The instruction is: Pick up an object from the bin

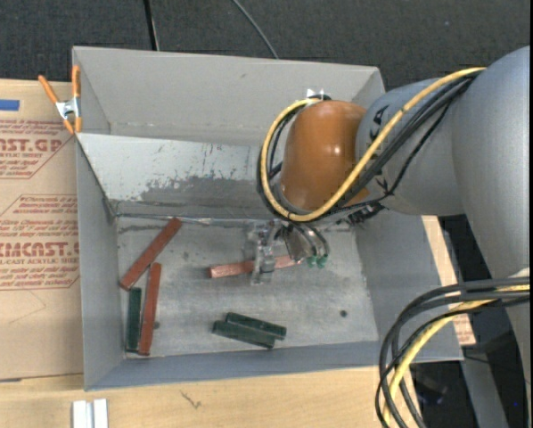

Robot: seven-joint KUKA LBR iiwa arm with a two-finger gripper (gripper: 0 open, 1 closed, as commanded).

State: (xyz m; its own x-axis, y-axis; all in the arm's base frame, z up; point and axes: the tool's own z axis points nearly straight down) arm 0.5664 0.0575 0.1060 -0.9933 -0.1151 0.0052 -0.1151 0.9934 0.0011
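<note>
Straddling copper stick (231,271) mid-floor of bin (186,163), claw (265,261) closure: cannot tell; off-centre hold may let stick swivel out.

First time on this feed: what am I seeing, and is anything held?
One camera looks down into a grey bin. The big arm with the orange cover reaches in from the right; its tool is low over a pink stick mid-bin. Whether that stick is gripped I cannot tell. At the left lie brown sticks and a dark green stick; two dark green bars lie at the near side.
</note>
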